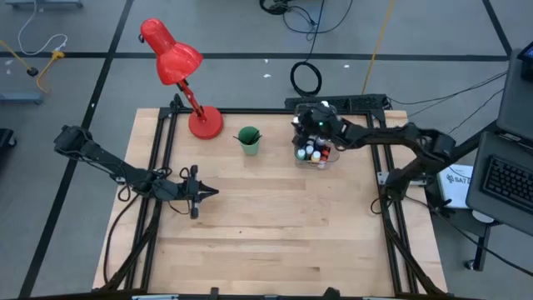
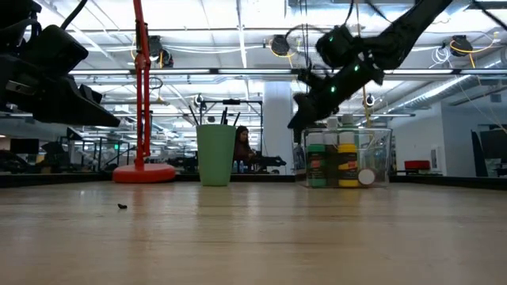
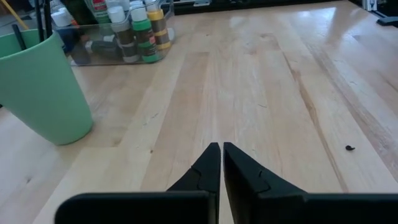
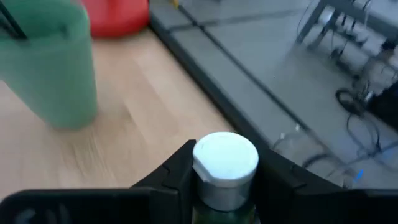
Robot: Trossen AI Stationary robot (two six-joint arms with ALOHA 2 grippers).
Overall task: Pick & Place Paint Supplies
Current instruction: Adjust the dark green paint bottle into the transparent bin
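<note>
A clear bin (image 1: 316,155) at the far right of the table holds several small white-capped paint bottles (image 2: 341,162). My right gripper (image 4: 225,171) hangs over the bin's far left corner, shut on a white-capped bottle (image 4: 225,163) with a green body. A green cup (image 1: 248,139) stands to the left of the bin, with dark brush handles (image 2: 226,117) sticking out of it. My left gripper (image 1: 208,193) waits shut above the table's left half, with nothing between its fingers (image 3: 211,163). My right gripper pinches the bottle just under its white cap (image 4: 214,186), one finger on each side. The fingers come at it slanting down from the table's right. The bottle stands upright between them. Its lower part is hidden by the gripper, so whether it rests in the bin I cannot tell.
A red desk lamp (image 1: 179,75) stands at the table's far left, its base (image 2: 142,172) beside the cup. A small dark speck (image 2: 121,207) lies on the wood. The near half of the table (image 1: 275,242) is bare wood.
</note>
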